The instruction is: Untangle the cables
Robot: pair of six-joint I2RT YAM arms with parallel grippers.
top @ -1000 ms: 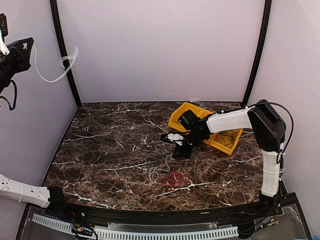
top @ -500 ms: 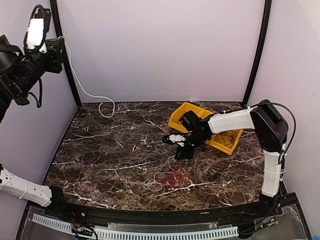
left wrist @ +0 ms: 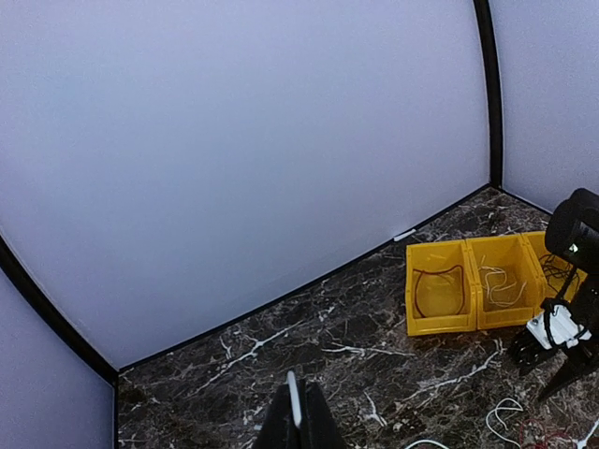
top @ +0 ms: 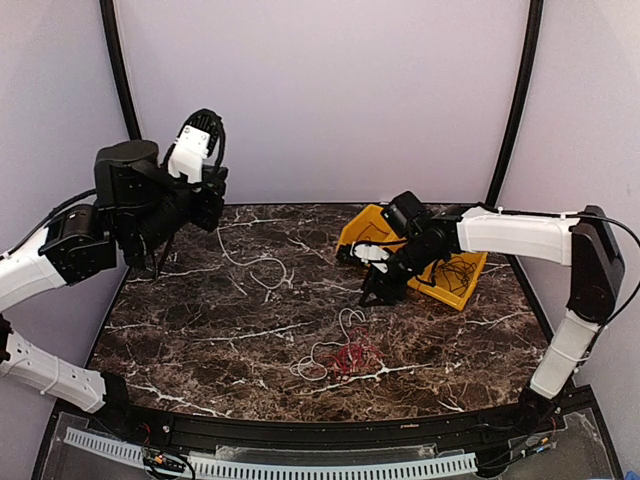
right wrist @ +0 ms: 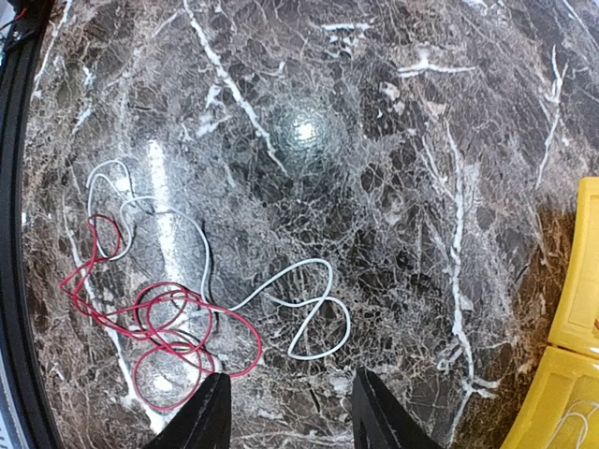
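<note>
My left gripper (top: 213, 205) hangs above the table's back left, shut on a white cable (top: 250, 263) that trails down and lies curled on the marble. In the left wrist view the fingers (left wrist: 314, 423) pinch that white cable (left wrist: 294, 398). The other cables (top: 340, 355) lie in a small heap at front centre. They include a looped red cable (right wrist: 159, 327) and a white cable (right wrist: 309, 318). My right gripper (top: 378, 290) hovers just behind this heap, open, with nothing between its fingers (right wrist: 211, 416).
Yellow bins (top: 368, 222) stand at the back right, under the right arm. In the left wrist view the left bin (left wrist: 412, 304) holds a dark red wire loop and the middle bin (left wrist: 473, 281) a white wire. Black frame posts rise at both back corners.
The left arm came down from high at the left, and its white cable now trails onto the table. The right gripper opened and rose.
</note>
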